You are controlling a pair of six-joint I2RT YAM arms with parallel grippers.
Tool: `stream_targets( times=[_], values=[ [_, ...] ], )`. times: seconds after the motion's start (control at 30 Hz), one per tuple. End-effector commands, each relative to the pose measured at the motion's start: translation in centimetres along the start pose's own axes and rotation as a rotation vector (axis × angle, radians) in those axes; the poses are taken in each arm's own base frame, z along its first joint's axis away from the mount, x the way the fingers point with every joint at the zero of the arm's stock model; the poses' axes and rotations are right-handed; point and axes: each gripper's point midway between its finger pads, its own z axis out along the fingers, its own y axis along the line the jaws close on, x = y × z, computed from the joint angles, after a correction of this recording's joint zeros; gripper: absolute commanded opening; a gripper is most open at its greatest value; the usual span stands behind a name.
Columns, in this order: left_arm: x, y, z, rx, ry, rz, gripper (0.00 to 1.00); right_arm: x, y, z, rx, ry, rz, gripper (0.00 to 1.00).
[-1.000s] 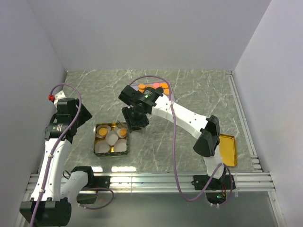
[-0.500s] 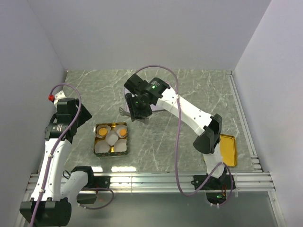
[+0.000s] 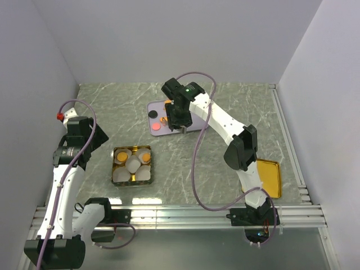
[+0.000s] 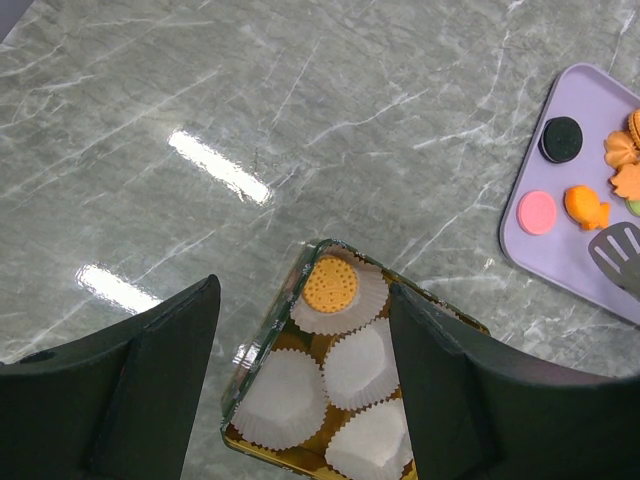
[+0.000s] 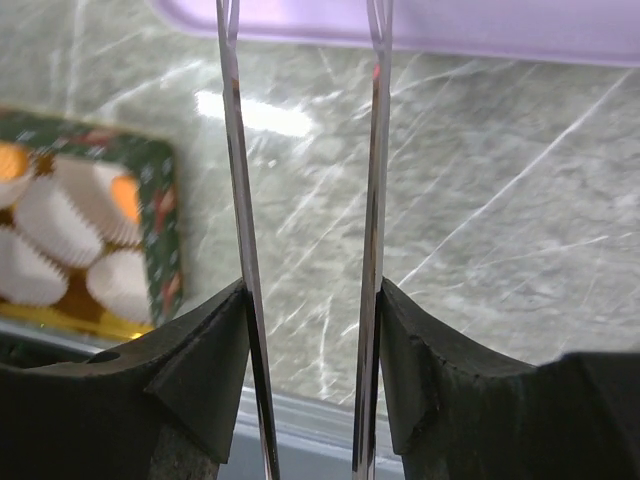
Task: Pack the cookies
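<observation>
Cookies point(image 4: 586, 206): small flat pieces lying on the lavender tray point(image 3: 194, 125); a few already sit in paper cups point(image 4: 285, 398) in the tin point(image 4: 290, 298)
Handling: probably light, stiff and brittle, lying low on the tray
Where to hold: gently across opposite edges
Right fingers point(image 5: 238, 150): holding metal tongs at the tray's edge
Left fingers point(image 4: 150, 380): spread, empty, high above the tin on the worktop point(image 4: 200, 100)

Desk point(image 3: 112, 101): grey-green marble pattern, white veins, glossy.
Walls point(image 3: 169, 39): plain white panels, back and both sides.
Light: bright glare streaks point(image 4: 218, 167) on desk, probably from overhead.
Near edge: metal rail point(image 3: 169, 216).
</observation>
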Motion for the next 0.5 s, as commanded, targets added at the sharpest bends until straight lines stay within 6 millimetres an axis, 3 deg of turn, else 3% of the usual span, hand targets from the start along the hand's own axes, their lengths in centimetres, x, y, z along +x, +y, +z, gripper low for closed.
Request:
stream_targets(
  times=[0.0,0.17,0.47],
  values=[
    [-1.1,-0.5,-0.1,0.023,-0.036,0.002,0.74,-2.0,-1.1,-0.5,0.025,-0.054,0.002,0.58],
    [-1.1,-0.5,-0.1,0.022,-0.036,0.0,0.74,-3.7,-4.6,0.0,0.074,-0.072,0.07,0.59],
    [-1.1,-0.4,0.2,0.017,-0.031,-0.001,0.73,-4.1,-7.4,1.7,0.131,-0.045,0.08,0.59]
  ],
)
